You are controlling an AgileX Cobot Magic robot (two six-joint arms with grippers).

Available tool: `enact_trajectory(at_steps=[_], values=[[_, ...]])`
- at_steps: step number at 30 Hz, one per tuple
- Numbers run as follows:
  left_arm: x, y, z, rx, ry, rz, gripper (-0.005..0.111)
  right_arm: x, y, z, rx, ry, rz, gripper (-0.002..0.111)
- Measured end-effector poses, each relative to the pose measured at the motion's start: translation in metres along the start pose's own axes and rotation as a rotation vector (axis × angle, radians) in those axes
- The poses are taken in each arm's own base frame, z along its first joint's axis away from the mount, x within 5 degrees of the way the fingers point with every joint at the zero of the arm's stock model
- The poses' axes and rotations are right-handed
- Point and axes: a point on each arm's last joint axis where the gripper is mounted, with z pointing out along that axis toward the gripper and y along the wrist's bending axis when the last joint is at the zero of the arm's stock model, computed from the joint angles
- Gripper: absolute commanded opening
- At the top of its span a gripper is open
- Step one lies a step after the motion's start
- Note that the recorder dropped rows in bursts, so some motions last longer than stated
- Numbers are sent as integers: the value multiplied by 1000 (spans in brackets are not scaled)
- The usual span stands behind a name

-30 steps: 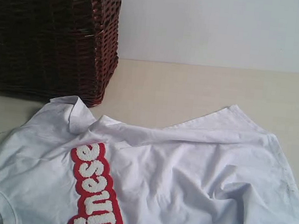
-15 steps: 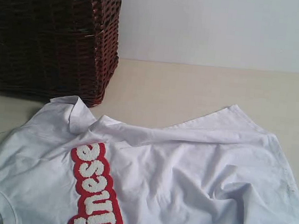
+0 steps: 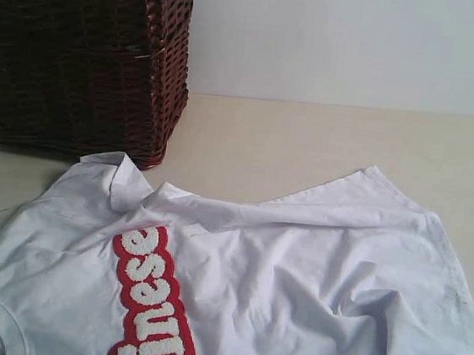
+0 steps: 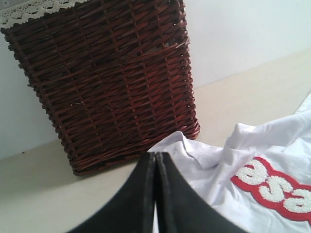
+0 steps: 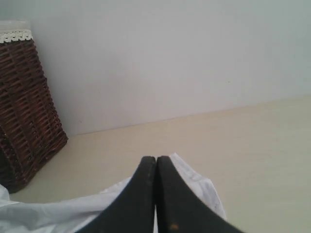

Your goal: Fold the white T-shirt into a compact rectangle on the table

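Bright, soft, even light gives slightly hazy, washed-out pictures, with gentle shadows in folds of the white T-shirt.

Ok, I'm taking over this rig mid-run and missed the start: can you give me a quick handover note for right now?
Left end effector: shut, holding nothing, aimed at the shirt edge by the wicker basket.
Right end effector: shut, holding nothing, aimed at the shirt's far corner.
Things: the white T-shirt lies spread and wrinkled on the table, lettering up; its near part runs out of view.
Done: no tidy fold, only a loose ridge along the far edge.
Left: flatten it, then make every fold to a compact rectangle.
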Motion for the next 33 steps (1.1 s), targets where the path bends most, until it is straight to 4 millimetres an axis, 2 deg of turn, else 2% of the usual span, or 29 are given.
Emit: enact_trajectory(at_steps=[3,7,11,16,22,25,28,31,33], values=[[0,0,0,1,0,0,0,-22,5,5,4,16,-2,0],[0,0,0,1,0,0,0,-38,10,29,37,157,-63,0],[0,0,0,1,0,0,0,-50,12,68,92,400,-111,0],[0,0,0,1,0,0,0,-67,18,119,152,649,-44,0],[0,0,0,1,0,0,0,-85,25,192,161,763,-20,0],[0,0,0,1,0,0,0,-82,26,228,73,840,-195,0],[0,0,0,1,0,0,0,-60,24,258,-96,930,-481,0],[0,0,0,1,0,0,0,-34,18,275,-269,991,-759,0],[0,0,0,4,1,0,0,-20,15,283,-347,1003,-885,0]])
